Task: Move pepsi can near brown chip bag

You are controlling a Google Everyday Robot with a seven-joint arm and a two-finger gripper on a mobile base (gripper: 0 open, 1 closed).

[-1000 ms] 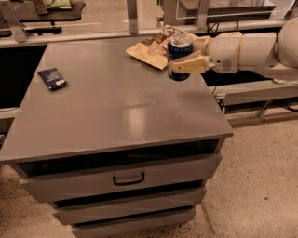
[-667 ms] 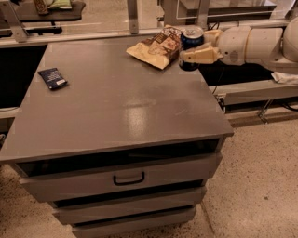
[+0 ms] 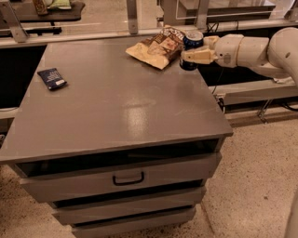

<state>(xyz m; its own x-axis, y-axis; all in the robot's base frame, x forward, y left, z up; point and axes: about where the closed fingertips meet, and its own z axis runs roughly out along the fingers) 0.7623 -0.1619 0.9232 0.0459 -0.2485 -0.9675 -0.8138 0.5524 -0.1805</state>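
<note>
Nearest to you was the front of a grey cabinet (image 3: 121,186) with a stack of drawers, the top 1 carrying a dark handle (image 3: 128,178). A speckled floor (image 3: 260,176) ran along its right side. Above the drawers lay the flat grey tabletop (image 3: 125,107), with a pale glare near its middle.

On the left part of the tabletop, well apart from everything else, lay a flat dark-blue packet (image 3: 52,78) with a white label.

Farther back, close to the far right corner, the brown chip bag (image 3: 156,46) lay flat, its tan end pointing left and its darker end to the right. The pepsi can (image 3: 192,39) stood upright just beside the bag's right end, at the right edge of the tabletop, silver top up. You could not tell whether can and bag touched, nor whether the can's base rested on the tabletop or hung just above it.

Your claw (image 3: 192,50) was clamped on the pepsi can. 1 tan finger (image 3: 198,56) crossed the can's front and the other sat behind it. The white arm (image 3: 251,49) reached in level from the right side of the view, over the gap beside the cabinet.

Behind the tabletop ran a pale rail (image 3: 93,38), and at the far left a dark shelf (image 3: 42,11) held some small items too dim to name.
</note>
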